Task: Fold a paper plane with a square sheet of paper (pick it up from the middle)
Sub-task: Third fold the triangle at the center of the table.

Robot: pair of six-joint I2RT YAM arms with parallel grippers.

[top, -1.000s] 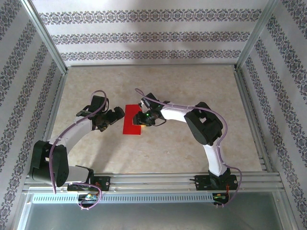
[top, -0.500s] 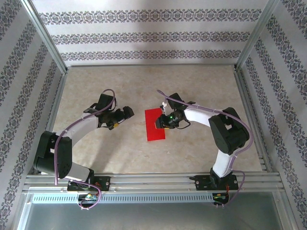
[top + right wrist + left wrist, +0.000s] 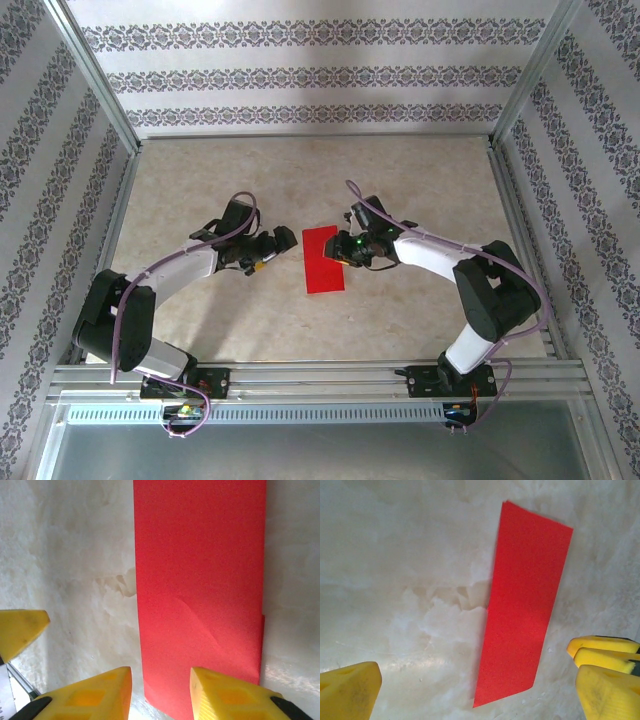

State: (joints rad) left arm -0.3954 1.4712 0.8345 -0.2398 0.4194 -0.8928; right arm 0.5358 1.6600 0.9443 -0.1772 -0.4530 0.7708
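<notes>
The square sheet of paper (image 3: pixel 323 260) is bright red and folded into a narrow rectangle, lying flat on the pale marbled table (image 3: pixel 420 180). My left gripper (image 3: pixel 283 243) hangs open just left of it. In the left wrist view the sheet of paper (image 3: pixel 525 605) lies ahead, between the widely spread yellow fingers of my left gripper (image 3: pixel 480 695). My right gripper (image 3: pixel 343 250) is over the paper's right edge. In the right wrist view the right gripper (image 3: pixel 161 690) is open with its tips a narrow gap apart, straddling the paper's (image 3: pixel 200 580) near corner. The paper has a faint curved crease.
Patterned walls (image 3: pixel 320 75) and aluminium frame posts enclose the table on three sides. A metal rail (image 3: pixel 320 375) with both arm bases runs along the near edge. A fingertip of the other gripper (image 3: pixel 20 630) shows at the left of the right wrist view.
The paper slid right along with my right gripper, then came to rest. My left gripper followed right, closer to the paper. The right jaws have narrowed slightly.
</notes>
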